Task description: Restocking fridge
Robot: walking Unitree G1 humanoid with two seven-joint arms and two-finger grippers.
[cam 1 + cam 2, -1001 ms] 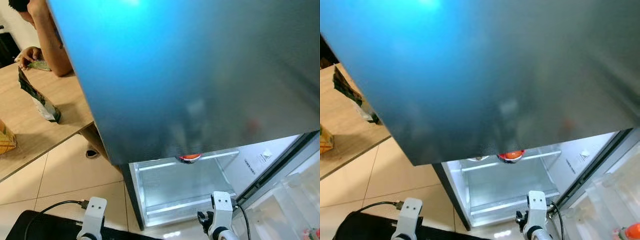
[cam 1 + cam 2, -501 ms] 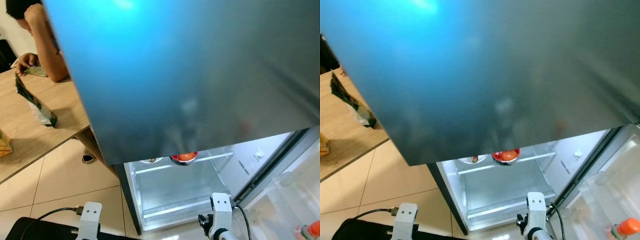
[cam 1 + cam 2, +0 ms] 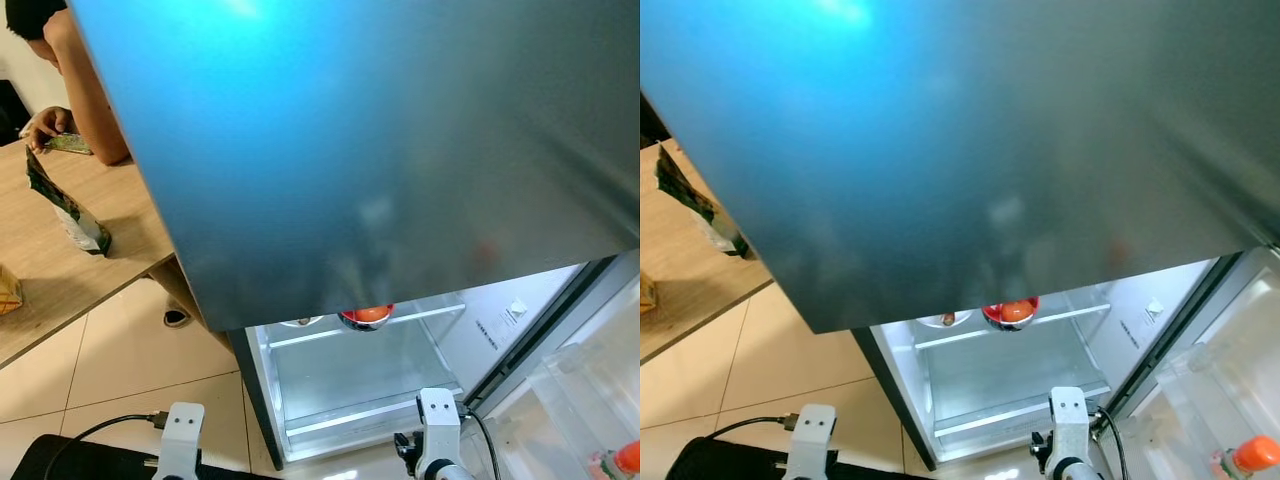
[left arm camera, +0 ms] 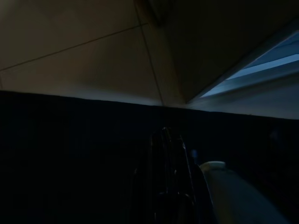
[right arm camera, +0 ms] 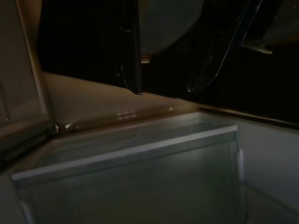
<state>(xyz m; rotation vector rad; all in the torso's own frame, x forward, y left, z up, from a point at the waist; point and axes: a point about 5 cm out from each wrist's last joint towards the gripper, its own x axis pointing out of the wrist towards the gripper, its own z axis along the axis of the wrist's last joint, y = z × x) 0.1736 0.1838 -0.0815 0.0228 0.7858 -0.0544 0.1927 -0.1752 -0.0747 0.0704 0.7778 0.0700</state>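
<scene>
Left eye view: the fridge [image 3: 400,150] stands open below, a red bowl [image 3: 366,316] on its glass shelf [image 3: 400,318]. Whether either end effector is open, I cannot tell.

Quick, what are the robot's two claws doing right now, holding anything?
Left gripper: hangs low in the dark, jaws together, holding nothing that can be made out.
Right gripper: state cannot be told.

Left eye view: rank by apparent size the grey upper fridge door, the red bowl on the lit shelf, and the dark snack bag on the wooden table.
1. Grey upper fridge door, largest, partly from nearness.
2. Dark snack bag.
3. Red bowl, mostly hidden behind the door's edge, so its rank is unsure.
</scene>
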